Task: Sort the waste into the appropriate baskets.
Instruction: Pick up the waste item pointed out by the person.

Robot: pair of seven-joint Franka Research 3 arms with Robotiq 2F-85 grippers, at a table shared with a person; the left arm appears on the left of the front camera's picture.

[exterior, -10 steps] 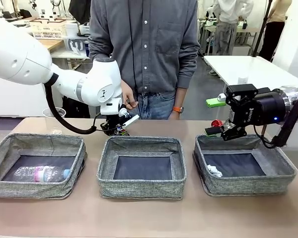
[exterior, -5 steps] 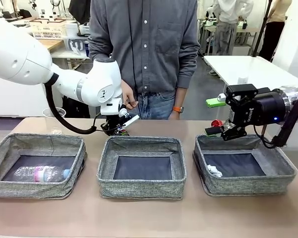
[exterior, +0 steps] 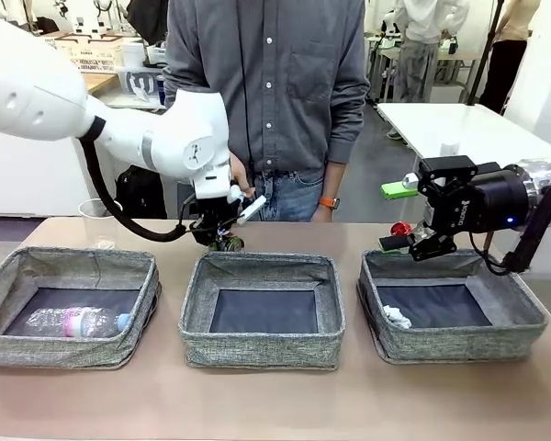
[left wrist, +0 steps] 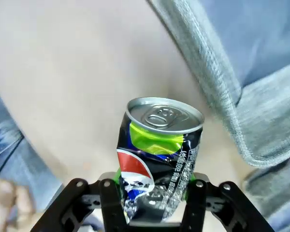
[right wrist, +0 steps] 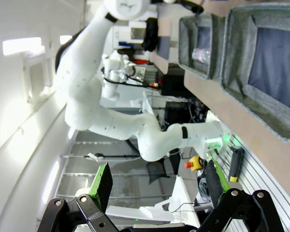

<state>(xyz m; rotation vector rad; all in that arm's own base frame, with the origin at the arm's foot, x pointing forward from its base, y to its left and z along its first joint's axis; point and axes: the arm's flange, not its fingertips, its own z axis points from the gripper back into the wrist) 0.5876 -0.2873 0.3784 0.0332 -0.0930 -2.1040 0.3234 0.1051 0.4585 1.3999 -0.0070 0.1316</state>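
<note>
I am gripping the crushed dark patterned can [left wrist: 159,150] in my left hand [left wrist: 152,193], right hand [right wrist: 158,170] gaping wide. Next, I judge: over the middle basket [exterior: 262,265], release.

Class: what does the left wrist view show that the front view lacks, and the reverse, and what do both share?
Left wrist view: the crushed dark patterned can's silver top, pull tab and dented side. Front view: the bottle in the left basket, the white paper wad in the right basket, the middle basket between them, the open right gripper by the right basket's far rim. Shared: the left gripper holding the can beside the middle basket's wall.
</note>
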